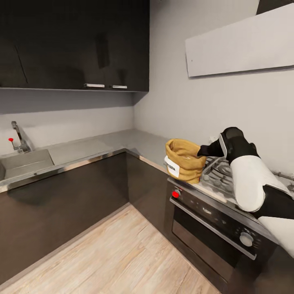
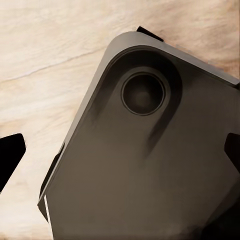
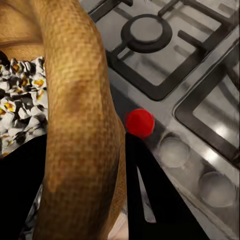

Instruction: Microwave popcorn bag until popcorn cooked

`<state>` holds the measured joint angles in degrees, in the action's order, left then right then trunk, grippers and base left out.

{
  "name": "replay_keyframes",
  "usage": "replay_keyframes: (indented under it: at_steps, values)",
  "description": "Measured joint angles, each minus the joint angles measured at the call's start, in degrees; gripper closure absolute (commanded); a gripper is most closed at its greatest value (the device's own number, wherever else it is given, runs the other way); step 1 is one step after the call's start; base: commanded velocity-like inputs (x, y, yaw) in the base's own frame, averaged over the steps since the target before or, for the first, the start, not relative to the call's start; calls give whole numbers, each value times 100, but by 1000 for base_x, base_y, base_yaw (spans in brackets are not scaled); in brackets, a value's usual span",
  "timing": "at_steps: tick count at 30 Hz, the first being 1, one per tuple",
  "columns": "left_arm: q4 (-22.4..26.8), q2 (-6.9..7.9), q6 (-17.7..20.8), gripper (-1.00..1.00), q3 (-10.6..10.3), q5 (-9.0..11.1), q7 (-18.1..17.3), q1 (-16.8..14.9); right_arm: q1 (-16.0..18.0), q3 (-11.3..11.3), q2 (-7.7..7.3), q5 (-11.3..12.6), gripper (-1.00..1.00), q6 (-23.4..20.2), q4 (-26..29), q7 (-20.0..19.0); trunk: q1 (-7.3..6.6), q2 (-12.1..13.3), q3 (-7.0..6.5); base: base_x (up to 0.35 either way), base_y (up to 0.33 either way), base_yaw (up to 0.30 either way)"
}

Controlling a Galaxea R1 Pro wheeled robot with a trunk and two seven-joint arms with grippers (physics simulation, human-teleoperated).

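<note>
The tan popcorn bag (image 1: 183, 161) with its white label is at the countertop's (image 1: 122, 143) front edge, beside the hob. My right gripper (image 1: 204, 152) reaches it from the hob side and is shut on its rolled rim. In the right wrist view the rim (image 3: 80, 100) runs between the two black fingers (image 3: 145, 190), and white and yellow popcorn (image 3: 20, 105) shows inside. I cannot tell whether the bag rests on the surface or is lifted. My left gripper (image 2: 120, 155) hangs open over the robot's dark base (image 2: 150, 165). The microwave is out of view.
A gas hob (image 1: 220, 171) lies under my right arm, over a built-in oven with a red knob (image 1: 176, 193). A sink (image 1: 24, 161) with a tap (image 1: 18, 136) is at the far left. Dark wall cabinets (image 1: 73, 45) hang above. Wooden floor (image 1: 122, 253) lies open in front.
</note>
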<state>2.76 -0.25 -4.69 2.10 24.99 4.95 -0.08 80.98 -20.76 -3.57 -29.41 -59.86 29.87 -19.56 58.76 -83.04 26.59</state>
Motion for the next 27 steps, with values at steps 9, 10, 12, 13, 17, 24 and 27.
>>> replay_keyframes:
  at_steps: [9,10,12,13,17,24,27]
  values:
    - [-2,0,3,-100,-2,0,-5,0,0,2,10,-10,100,0,294,30,0,0,0,-347,0,0]
    - [-4,0,4,-100,-4,0,-7,0,0,5,10,-14,100,0,295,41,0,0,0,-347,0,0]
    - [-6,0,6,-100,-6,-1,-8,0,0,8,16,-21,100,-1,296,55,0,0,0,-347,0,-95]
    - [-6,0,6,-100,-6,-1,-8,0,-1,4,14,-24,100,-1,296,59,0,0,0,-347,0,-223]
    - [-7,0,4,-100,-7,-1,-9,0,0,0,10,-28,100,-1,291,71,0,0,0,-347,0,-29]
    - [-8,0,4,-100,-4,-1,-9,1,0,1,4,-22,100,0,247,63,0,0,0,-347,0,-2]
    - [-7,0,0,-100,-6,-1,-7,0,0,1,2,-16,100,-1,236,50,0,0,0,-347,0,0]
